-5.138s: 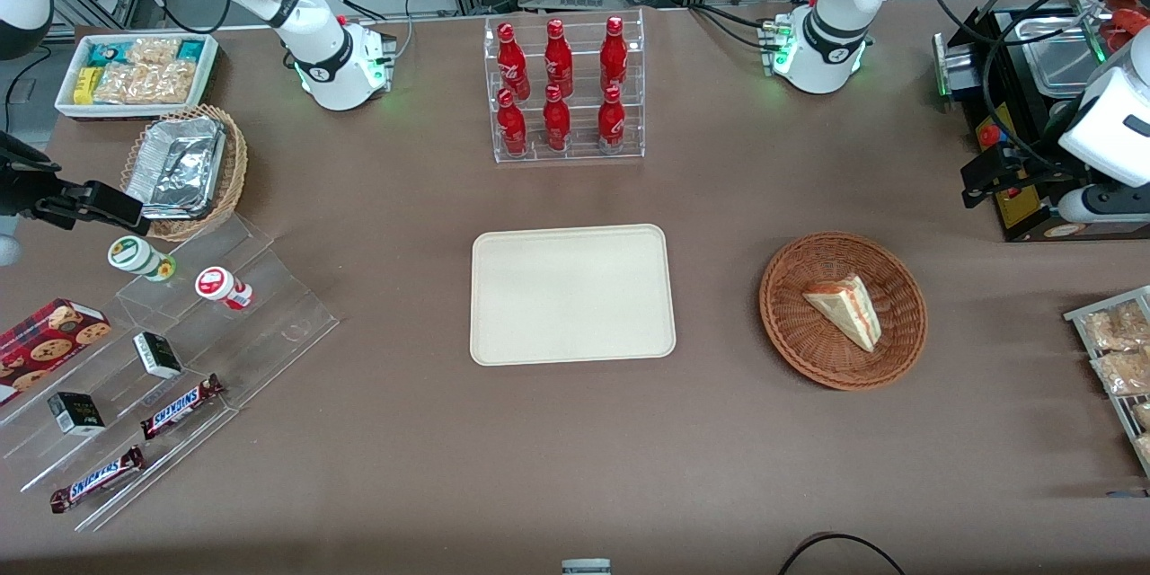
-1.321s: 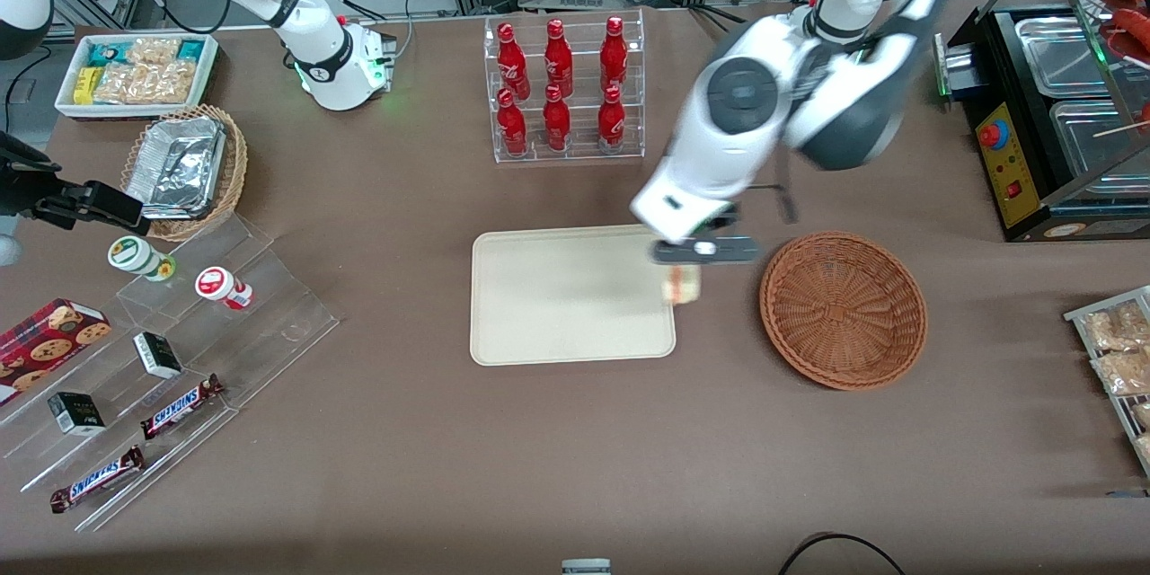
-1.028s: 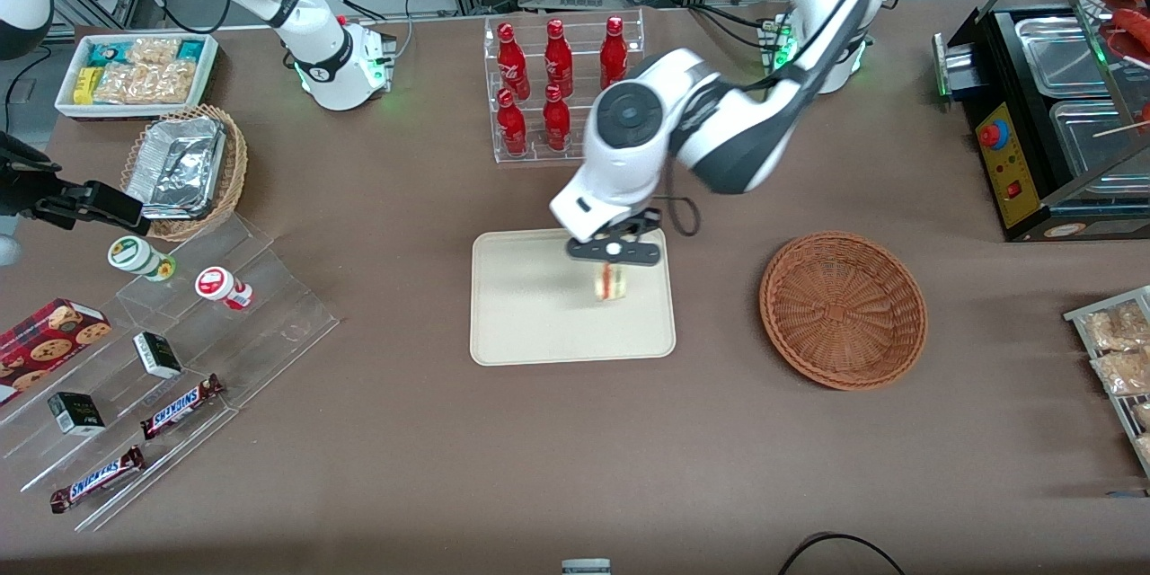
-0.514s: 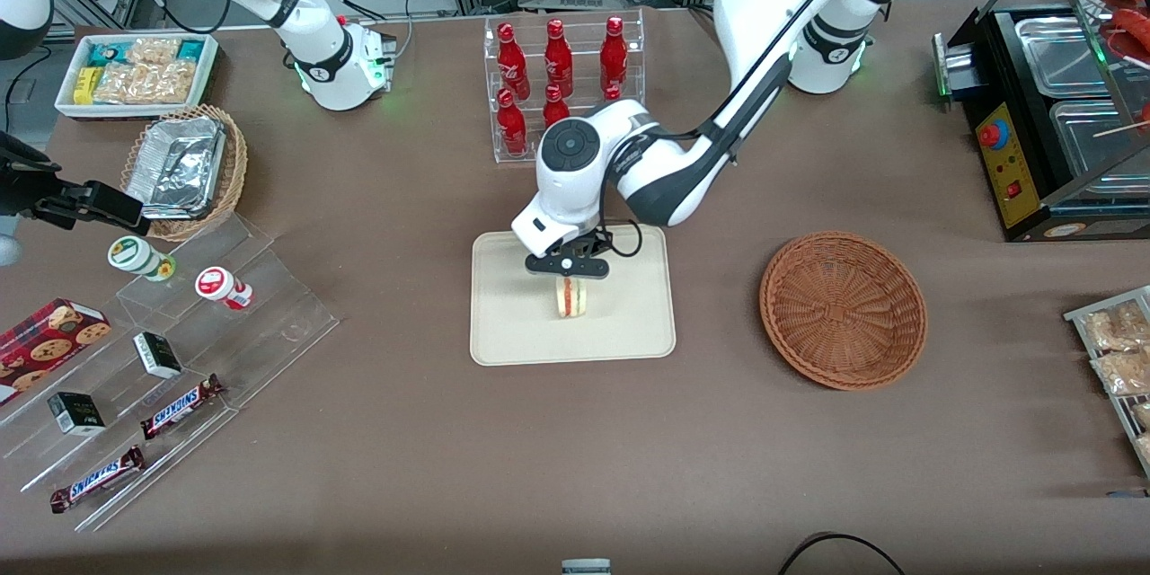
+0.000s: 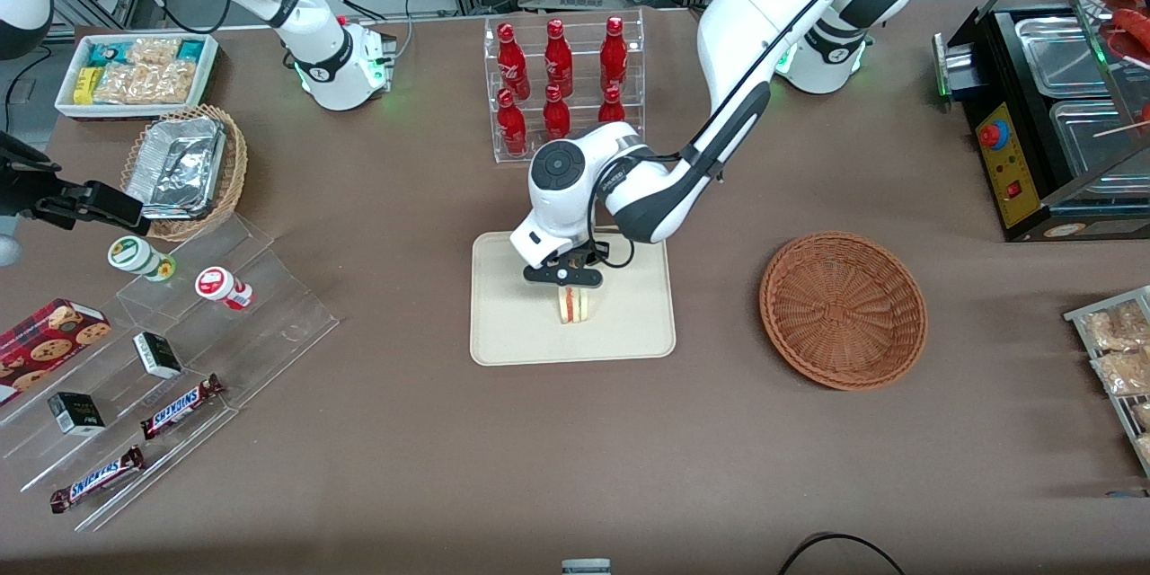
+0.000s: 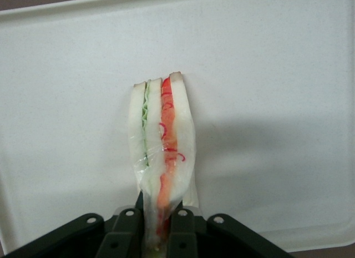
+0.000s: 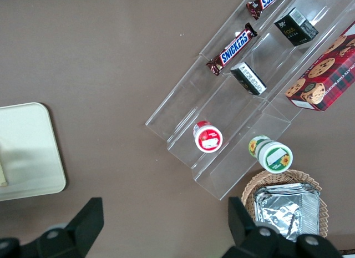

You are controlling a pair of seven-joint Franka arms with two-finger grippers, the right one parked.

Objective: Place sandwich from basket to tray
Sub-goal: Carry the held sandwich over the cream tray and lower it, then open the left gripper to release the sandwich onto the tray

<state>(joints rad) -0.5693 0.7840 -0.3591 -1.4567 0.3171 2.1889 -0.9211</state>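
End effector is over the middle of the tray, fingers pinched on the narrow end of the sandwich. Wrist view confirms it: both pads clamp the wrapped wedge across its bread faces, so the red and green filling layers run edge-on, away from the camera. Gripping across the flat faces looks like the sensible choice, since the soft bread gives two parallel surfaces and the wrap keeps the layers together.

Sandwich hangs on edge, wide end down toward the tray. A shadow sits just beside it on the tray surface, so it is low, but whether it actually touches cannot be told.

Basket sits on the counter toward the working arm's end, with no sandwich in it, well apart from the tray. So transfer is done and only the release is left, by the look of it.

Risk on release: the wedge is standing on a thin edge and will probably tip onto a flat face when the fingers part. It sits well inside the rim, so it should stay on the tray either way.

Rack of red bottles stands farther from the front camera than the tray, clear of the arm's wrist.
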